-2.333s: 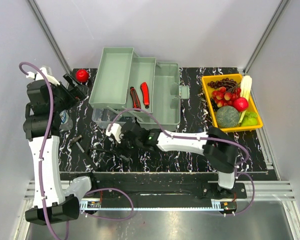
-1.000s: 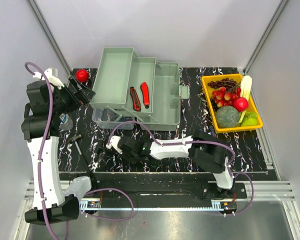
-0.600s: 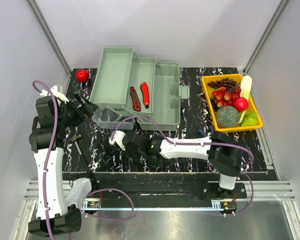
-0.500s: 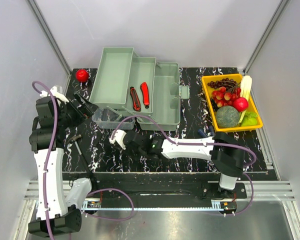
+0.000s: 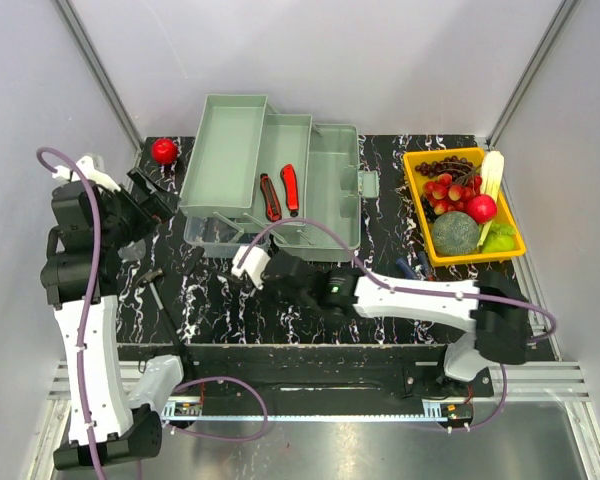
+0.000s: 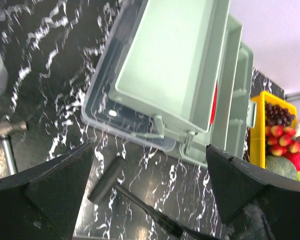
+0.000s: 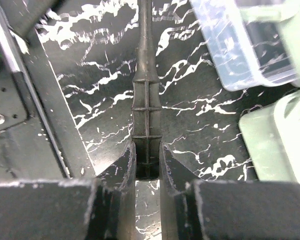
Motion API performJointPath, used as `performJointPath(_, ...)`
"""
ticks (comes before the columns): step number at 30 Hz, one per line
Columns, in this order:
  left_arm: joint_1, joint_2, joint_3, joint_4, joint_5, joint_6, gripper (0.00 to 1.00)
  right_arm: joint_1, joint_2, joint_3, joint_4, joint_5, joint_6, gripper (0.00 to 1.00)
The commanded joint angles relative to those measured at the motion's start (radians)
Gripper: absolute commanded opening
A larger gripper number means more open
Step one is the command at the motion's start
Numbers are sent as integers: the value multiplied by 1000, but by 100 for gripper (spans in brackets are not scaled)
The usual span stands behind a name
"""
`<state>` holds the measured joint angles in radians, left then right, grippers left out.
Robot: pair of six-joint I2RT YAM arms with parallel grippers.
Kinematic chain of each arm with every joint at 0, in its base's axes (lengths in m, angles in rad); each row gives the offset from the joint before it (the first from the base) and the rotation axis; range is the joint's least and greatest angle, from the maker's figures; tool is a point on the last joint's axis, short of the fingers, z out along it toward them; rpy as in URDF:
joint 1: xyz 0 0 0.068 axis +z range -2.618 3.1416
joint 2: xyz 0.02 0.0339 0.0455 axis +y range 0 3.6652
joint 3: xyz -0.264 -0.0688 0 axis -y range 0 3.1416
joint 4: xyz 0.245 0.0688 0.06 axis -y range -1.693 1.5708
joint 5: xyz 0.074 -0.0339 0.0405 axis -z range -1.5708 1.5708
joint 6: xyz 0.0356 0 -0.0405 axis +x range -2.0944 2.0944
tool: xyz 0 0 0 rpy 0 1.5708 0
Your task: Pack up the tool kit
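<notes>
Overhead, the toolbox (image 5: 270,185) is lying open at the far side, with two red tools (image 5: 280,193) sitting in its middle tray and a hammer (image 5: 160,300) waiting outside on the left. From the left wrist, the left gripper (image 6: 150,150) is hanging spread wide. From the right wrist, the right gripper (image 7: 146,160) is pinching a black mallet (image 7: 146,115) by its handle, near the box and not yet packed.

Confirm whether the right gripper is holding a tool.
Yes, the right gripper is closed on the ribbed black handle of a long tool, as its wrist camera shows.
</notes>
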<state>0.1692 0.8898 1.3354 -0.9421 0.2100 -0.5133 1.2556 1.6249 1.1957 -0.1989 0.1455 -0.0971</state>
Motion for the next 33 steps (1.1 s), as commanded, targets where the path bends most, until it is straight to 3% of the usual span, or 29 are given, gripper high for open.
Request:
performJointPath(1, -2, 9, 120, 20, -106, 55, 99, 2, -170, 10, 20, 9, -18, 0)
performJointPath(7, -2, 26, 150, 35, -123, 55, 99, 2, -313, 39, -16, 77, -15, 0)
performJointPath(14, -2, 12, 180, 37, -205, 42, 99, -21, -307, 74, -42, 359, 37, 0)
performJointPath(18, -2, 0, 189, 31, -303, 55, 99, -71, -318, 64, -42, 501, 141, 0)
performJointPath(23, -2, 6, 134, 29, -327, 55, 99, -155, -329, 62, -34, 673, 239, 0)
performJointPath(29, -2, 26, 4, 95, -391, 79, 99, -341, -242, 137, -190, 634, 462, 0)
performJointPath(33, -2, 78, -39, 124, -376, 68, 99, -415, -120, 195, -218, 496, 525, 0)
